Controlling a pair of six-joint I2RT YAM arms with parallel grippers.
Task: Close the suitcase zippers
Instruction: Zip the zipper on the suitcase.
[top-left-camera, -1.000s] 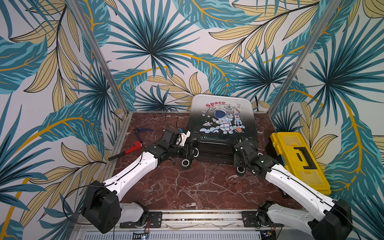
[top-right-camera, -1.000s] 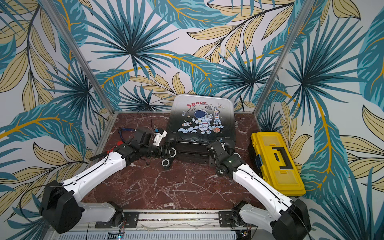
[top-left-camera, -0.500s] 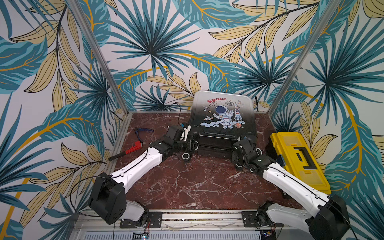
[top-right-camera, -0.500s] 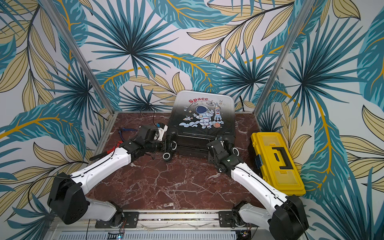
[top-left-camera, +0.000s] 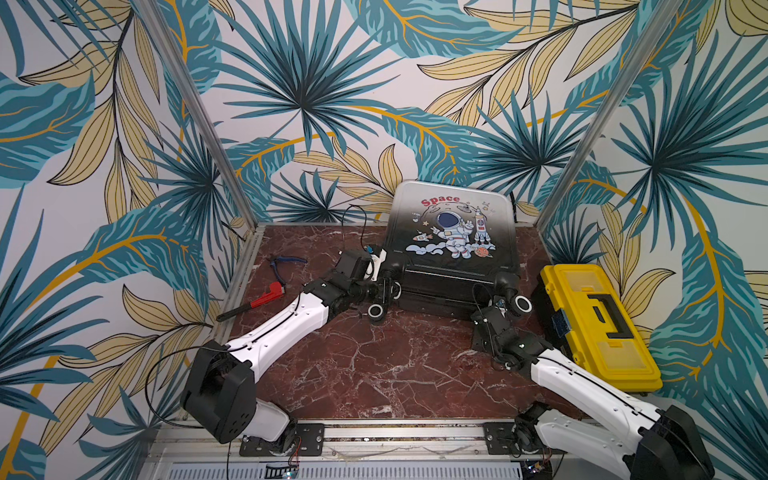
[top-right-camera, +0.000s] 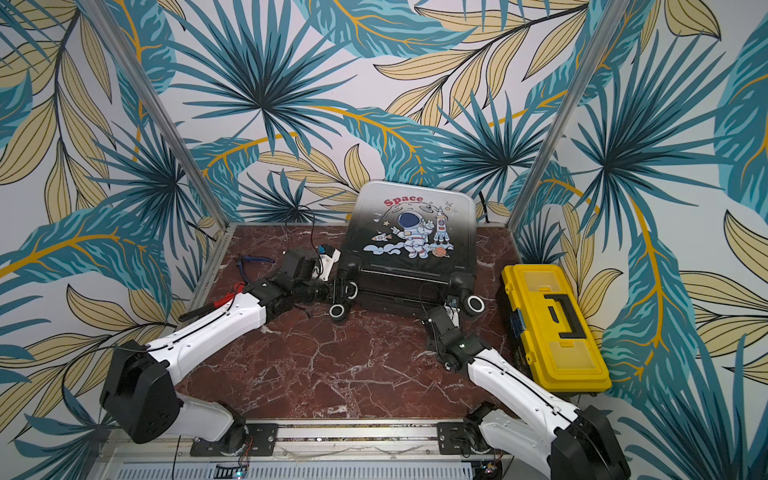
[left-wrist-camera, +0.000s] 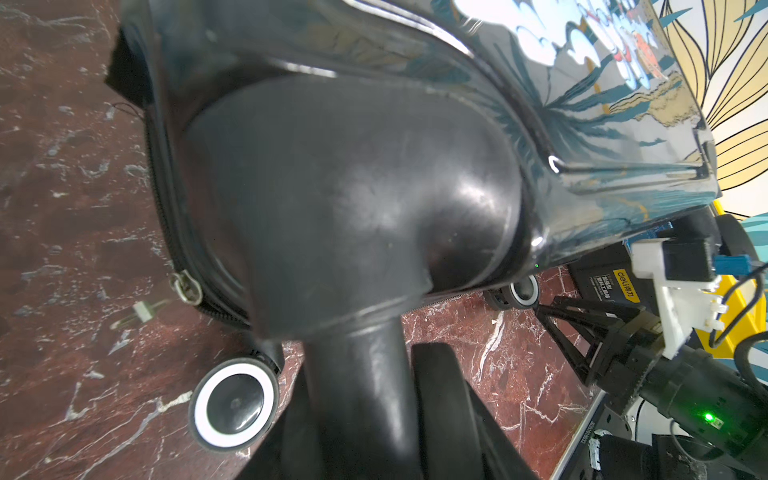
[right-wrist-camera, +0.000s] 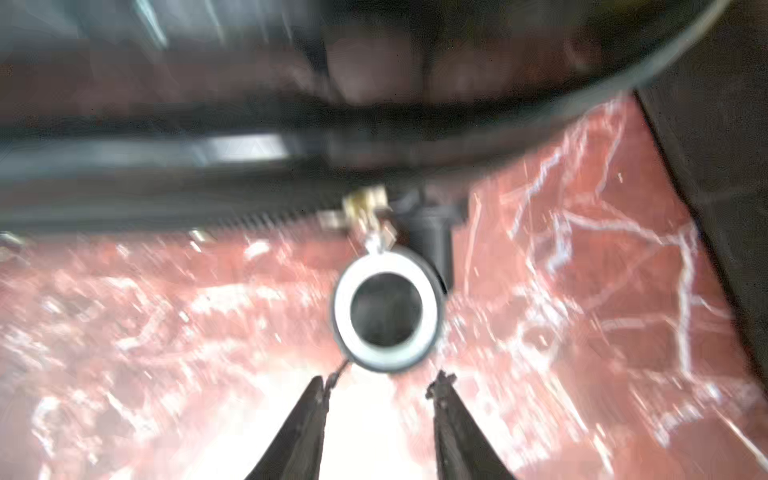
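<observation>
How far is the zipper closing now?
Done: the suitcase halves appear to lie together. In hand: the left gripper seems clamped on a wheel leg; the open right gripper faces a slider, not touching. Left: a second slider sits at the other wheel corner, so the zippers have not met.

Left to right: wrench (top-left-camera: 268, 296), suitcase (top-left-camera: 451, 249), toolbox (top-left-camera: 598, 324)

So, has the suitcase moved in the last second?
Yes. The suitcase has slid slightly toward the back wall, away from the robot; the yellow toolbox beside it stayed put.
</observation>
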